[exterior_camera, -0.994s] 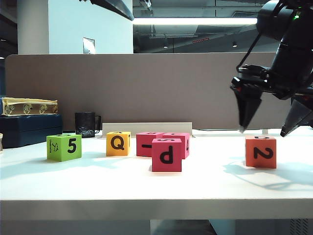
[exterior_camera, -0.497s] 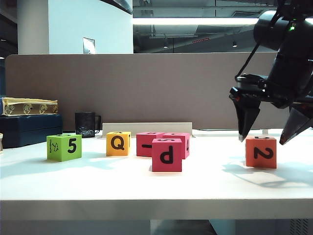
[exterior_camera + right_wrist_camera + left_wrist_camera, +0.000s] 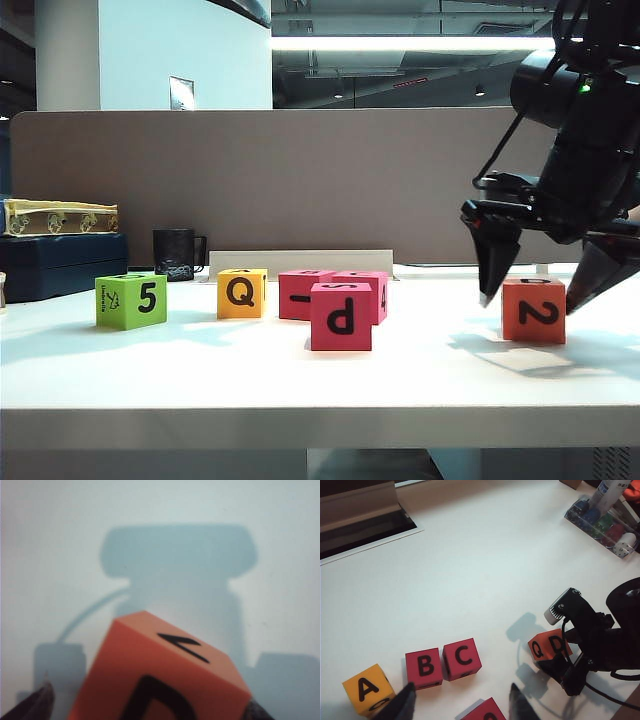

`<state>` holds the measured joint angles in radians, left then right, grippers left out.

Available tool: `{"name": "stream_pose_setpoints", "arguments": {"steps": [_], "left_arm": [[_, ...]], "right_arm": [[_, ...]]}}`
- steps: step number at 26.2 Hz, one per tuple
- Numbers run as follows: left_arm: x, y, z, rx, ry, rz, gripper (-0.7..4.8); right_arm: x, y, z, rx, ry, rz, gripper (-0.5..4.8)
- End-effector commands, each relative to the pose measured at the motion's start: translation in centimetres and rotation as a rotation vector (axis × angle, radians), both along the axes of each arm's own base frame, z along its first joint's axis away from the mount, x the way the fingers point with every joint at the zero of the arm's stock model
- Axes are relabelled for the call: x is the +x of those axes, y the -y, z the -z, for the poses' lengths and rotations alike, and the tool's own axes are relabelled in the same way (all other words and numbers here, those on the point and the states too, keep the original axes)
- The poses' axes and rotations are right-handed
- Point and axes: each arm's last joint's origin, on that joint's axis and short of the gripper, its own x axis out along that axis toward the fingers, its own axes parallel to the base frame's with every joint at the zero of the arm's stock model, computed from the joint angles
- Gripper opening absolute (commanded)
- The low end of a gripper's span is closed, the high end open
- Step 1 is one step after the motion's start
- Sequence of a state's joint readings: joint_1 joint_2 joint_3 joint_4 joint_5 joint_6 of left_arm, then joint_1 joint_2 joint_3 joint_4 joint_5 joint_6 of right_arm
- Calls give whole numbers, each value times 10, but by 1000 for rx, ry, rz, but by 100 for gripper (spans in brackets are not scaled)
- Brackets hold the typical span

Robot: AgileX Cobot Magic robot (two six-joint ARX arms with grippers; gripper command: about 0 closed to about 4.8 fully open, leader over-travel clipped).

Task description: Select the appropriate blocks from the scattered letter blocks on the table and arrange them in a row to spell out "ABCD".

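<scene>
On the white table (image 3: 420, 380) stands the orange-red block (image 3: 533, 310) marked 2, at the right. My right gripper (image 3: 528, 303) is open and straddles it, one finger on each side, tips near the tabletop. In the right wrist view the same block (image 3: 160, 675) fills the gap of the right gripper (image 3: 147, 695). The left wrist view shows the yellow-orange A block (image 3: 365, 690), pink B block (image 3: 424, 666), pink C block (image 3: 462, 657) and the orange-red block (image 3: 547, 647). My left gripper (image 3: 462, 705) hangs open above them, holding nothing. A pink block marked p (image 3: 341, 316) stands in front.
A lime-green block marked 5 (image 3: 131, 300) stands at the left. Behind it are a black mug (image 3: 178, 254) and a dark box (image 3: 60, 262). A grey partition (image 3: 300, 180) closes the back. A clear tray of coloured pieces (image 3: 600, 520) lies far off.
My right gripper has come down from above the orange-red block until its fingers flank it. The blocks have not moved.
</scene>
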<state>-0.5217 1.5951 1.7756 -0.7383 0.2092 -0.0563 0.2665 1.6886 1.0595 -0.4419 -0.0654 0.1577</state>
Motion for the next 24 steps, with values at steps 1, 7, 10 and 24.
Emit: {"name": "stream_pose_setpoints", "arguments": {"steps": [1,7,10,24], "left_arm": [[-2,-1,-5,-2,25,13,233],[-2,-1,-4,8,26,19,233],[-2,-1,-4,8,25,19,233],[-3,-1,-3,12,18,19,233]], "right_arm": [[4,-3,-6,54,47,-20,362],[6,-4,-7,67,67,-25,262],[6,-4,-7,70,77,-26,262],[24,-12,-11,184,134,-66,263]]}}
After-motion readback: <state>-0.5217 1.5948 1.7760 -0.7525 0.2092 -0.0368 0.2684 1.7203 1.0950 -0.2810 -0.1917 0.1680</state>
